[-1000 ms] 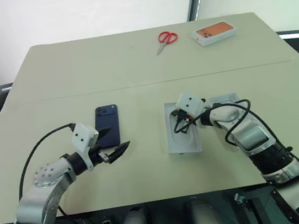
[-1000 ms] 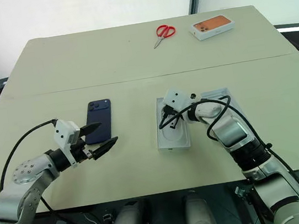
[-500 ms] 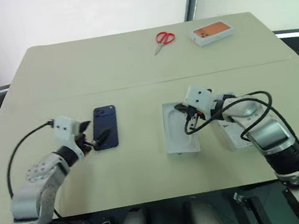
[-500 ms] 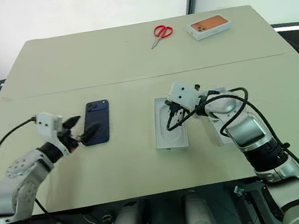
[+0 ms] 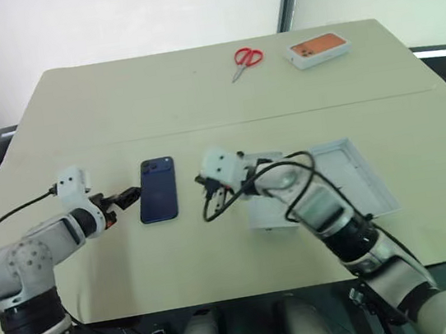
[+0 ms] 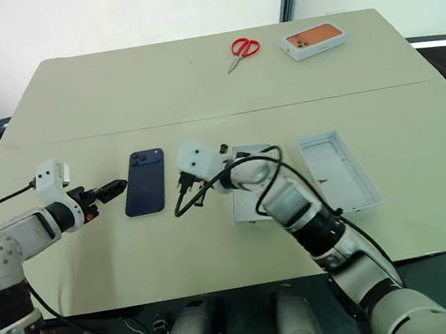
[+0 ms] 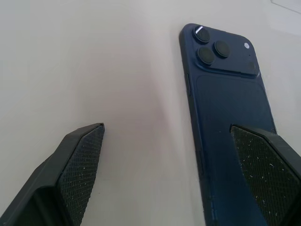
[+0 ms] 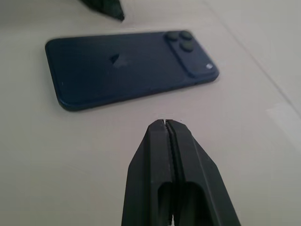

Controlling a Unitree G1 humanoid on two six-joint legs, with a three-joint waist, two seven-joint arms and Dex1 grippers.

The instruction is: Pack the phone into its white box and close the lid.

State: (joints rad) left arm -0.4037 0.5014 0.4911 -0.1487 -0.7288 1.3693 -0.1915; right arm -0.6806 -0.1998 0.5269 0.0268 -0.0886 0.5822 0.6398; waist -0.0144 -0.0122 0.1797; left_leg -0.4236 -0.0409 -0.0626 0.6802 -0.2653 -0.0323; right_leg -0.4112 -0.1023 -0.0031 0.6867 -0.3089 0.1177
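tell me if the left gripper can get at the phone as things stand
Probably yes. The left gripper is open right beside the phone, which lies flat on the table with nothing between them. The shut right gripper sits apart on the phone's other side.

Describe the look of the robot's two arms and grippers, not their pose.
Both arms are silver-grey metal segments with black joint bands and a loose black cable looping outside. A white boxy camera housing sits on each wrist. The left gripper has two black wedge fingers with stippled pads; the right gripper has matching black fingers.
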